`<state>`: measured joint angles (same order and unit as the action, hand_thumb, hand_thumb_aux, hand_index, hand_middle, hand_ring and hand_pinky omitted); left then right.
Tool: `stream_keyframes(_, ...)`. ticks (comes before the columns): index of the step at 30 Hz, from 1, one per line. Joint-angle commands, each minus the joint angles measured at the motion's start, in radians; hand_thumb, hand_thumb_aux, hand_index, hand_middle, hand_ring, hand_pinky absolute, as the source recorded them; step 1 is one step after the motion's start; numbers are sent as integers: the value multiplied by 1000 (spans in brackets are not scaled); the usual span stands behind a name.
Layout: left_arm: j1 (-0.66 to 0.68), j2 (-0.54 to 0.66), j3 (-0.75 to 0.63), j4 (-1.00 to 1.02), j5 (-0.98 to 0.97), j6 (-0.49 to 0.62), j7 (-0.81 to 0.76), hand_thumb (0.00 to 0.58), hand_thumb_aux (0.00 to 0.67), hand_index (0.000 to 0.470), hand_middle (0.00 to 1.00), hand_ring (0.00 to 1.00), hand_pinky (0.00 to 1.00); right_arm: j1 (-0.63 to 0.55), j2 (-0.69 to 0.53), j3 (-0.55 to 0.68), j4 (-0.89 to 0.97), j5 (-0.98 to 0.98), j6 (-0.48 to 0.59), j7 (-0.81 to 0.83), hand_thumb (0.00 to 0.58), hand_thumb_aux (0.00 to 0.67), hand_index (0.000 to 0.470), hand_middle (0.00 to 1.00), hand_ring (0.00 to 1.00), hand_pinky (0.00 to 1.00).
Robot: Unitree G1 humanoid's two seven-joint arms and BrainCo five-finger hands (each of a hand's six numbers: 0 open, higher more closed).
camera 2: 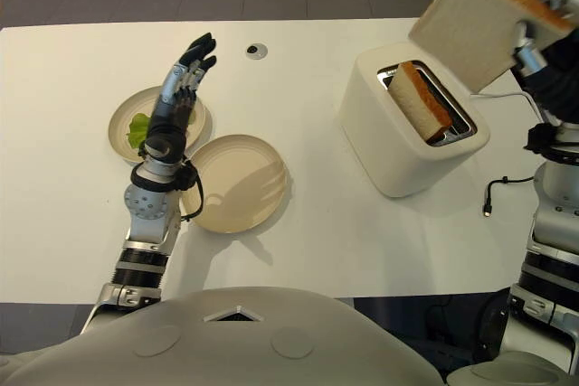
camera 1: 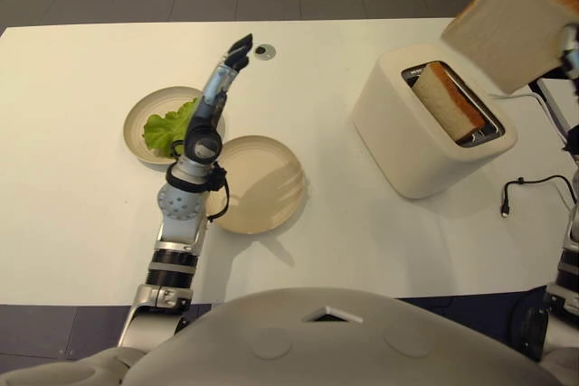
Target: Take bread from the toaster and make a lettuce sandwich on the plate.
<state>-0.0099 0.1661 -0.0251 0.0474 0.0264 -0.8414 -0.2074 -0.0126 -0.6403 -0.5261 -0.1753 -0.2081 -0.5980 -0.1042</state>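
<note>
A white toaster [camera 1: 412, 146] stands on the right of the table with one bread slice [camera 1: 450, 99] sticking up out of its slot. A second bread slice [camera 2: 473, 17] is held high above and to the right of the toaster, with my right hand [camera 2: 539, 35] shut on its right edge. My left hand [camera 2: 185, 74] is raised over the left side of the table, fingers stretched out and holding nothing. Under it a lettuce leaf [camera 1: 167, 128] lies on a small beige plate [camera 1: 145, 110]. A larger empty beige plate [camera 1: 267, 187] sits just to the right of my left forearm.
A black cable [camera 1: 536, 189] lies on the table right of the toaster. A small round grommet [camera 1: 263, 51] sits near the far edge. The white table [camera 1: 72, 214] has bare room at the left and in front of the plates.
</note>
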Motion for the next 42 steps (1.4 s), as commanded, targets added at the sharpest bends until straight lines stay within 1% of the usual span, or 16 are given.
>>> stream_keyframes(1,-37,127,156,42,223,42,101,0,0,0,0,0,0,-20,53,26,-99,140,-14,23,580,670,470,1000,1000,1000)
stream_keyframes(5,-40,277,223,123,487,214,206,0,0,0,0,0,0,-15,94,119,-218,341,40,95,580,670,470,1000,1000,1000)
stream_keyframes(8,-28,361,194,193,588,349,200,0,0,0,0,0,0,22,175,363,-267,400,120,196,580,670,470,1000,1000,1000)
stream_keyframes(10,-22,404,159,249,645,423,194,0,0,0,0,0,0,65,271,573,-225,323,161,235,580,670,470,1000,1000,1000)
stream_keyframes(13,-30,446,101,323,711,503,202,0,0,0,0,0,0,119,387,801,-85,153,171,246,580,670,470,1000,1000,1000)
stream_keyframes(18,-57,482,-3,391,779,587,231,0,0,0,0,0,0,131,441,965,196,-126,131,196,580,670,470,1000,1000,1000)
stream_keyframes(19,-65,483,-18,397,787,602,238,132,81,57,0,0,0,119,448,978,236,-166,126,178,580,670,470,1000,1000,1000)
stream_keyframes(20,-72,485,-30,403,793,615,245,456,360,253,0,0,0,106,453,990,273,-207,121,157,580,670,470,1000,1000,1000)
stream_keyframes(21,-78,486,-40,407,796,625,252,534,481,337,0,0,0,95,456,999,300,-241,117,140,580,670,470,1000,1000,1000)
stream_keyframes(22,-85,487,-51,410,796,631,256,579,649,455,0,0,0,87,458,1006,319,-270,113,124,580,670,470,1000,1000,1000)
stream_keyframes(32,-94,483,-72,347,683,578,289,580,670,470,0,0,0,66,430,966,297,-362,117,51,580,659,463,976,976,976)
stream_keyframes(33,-92,479,-67,330,661,567,290,580,670,470,0,0,0,67,428,960,285,-371,122,45,485,399,280,929,929,929)
stream_keyframes(34,-89,476,-63,315,640,557,290,580,670,470,0,0,0,68,426,955,275,-379,126,38,0,0,0,769,769,769)
stream_keyframes(35,-86,474,-59,302,620,545,292,580,670,470,0,0,0,68,425,951,263,-387,131,31,0,0,0,573,573,573)
stream_keyframes(37,-81,468,-48,280,574,517,293,580,670,470,0,0,0,66,423,938,239,-405,137,17,0,0,0,0,0,0)
stream_keyframes(42,-70,454,-36,244,458,411,273,580,670,470,0,0,0,64,411,916,183,-459,148,-30,0,0,0,0,0,0)
